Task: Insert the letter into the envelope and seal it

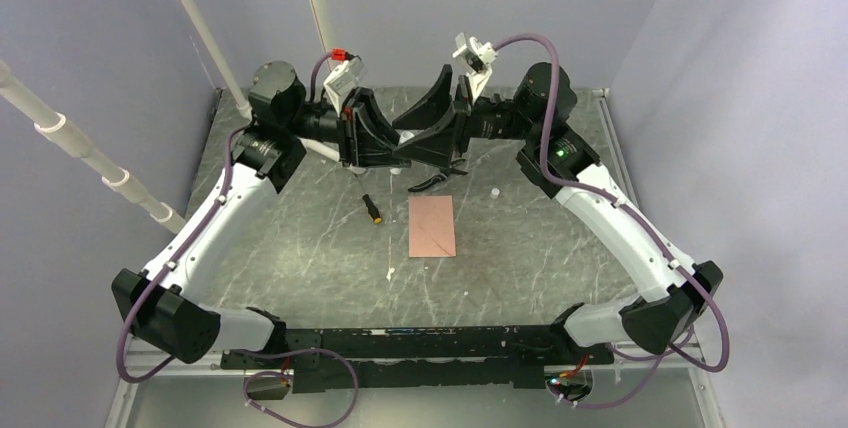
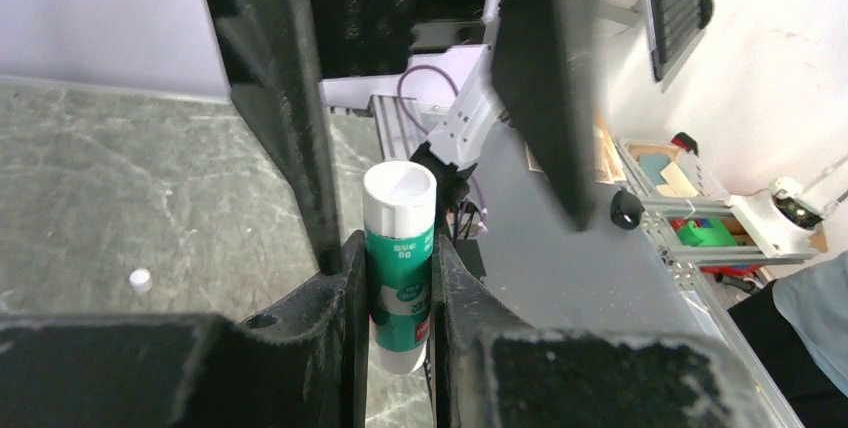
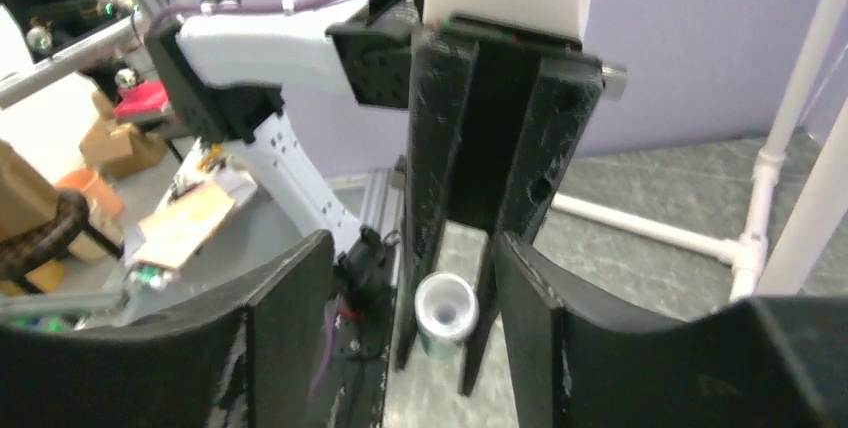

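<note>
Left fingers (image 2: pixel 310 338) clamp the glue stick (image 2: pixel 400 248) beyond the envelope (image 1: pixel 432 226); right fingers (image 3: pixel 570 338), parted and empty, flank its tip, likely readying glue for sealing.

Wears white shells along the long links of the left arm (image 1: pixel 215 218) and the right arm (image 1: pixel 612 210), with chunky black housings (image 1: pixel 165 313) at the joints. Trails purple cables (image 1: pixel 128 348) in loops off both sides and up to the wrists. Stands on a black base rail (image 1: pixel 400 343). Shows a green light (image 1: pixel 560 153) on a black joint of the right arm and a red plug (image 1: pixel 340 54) by the left wrist's white camera block (image 1: pixel 348 74). Ends in broad matte-black jaws, scuffed, with a small round hole in one.
</note>
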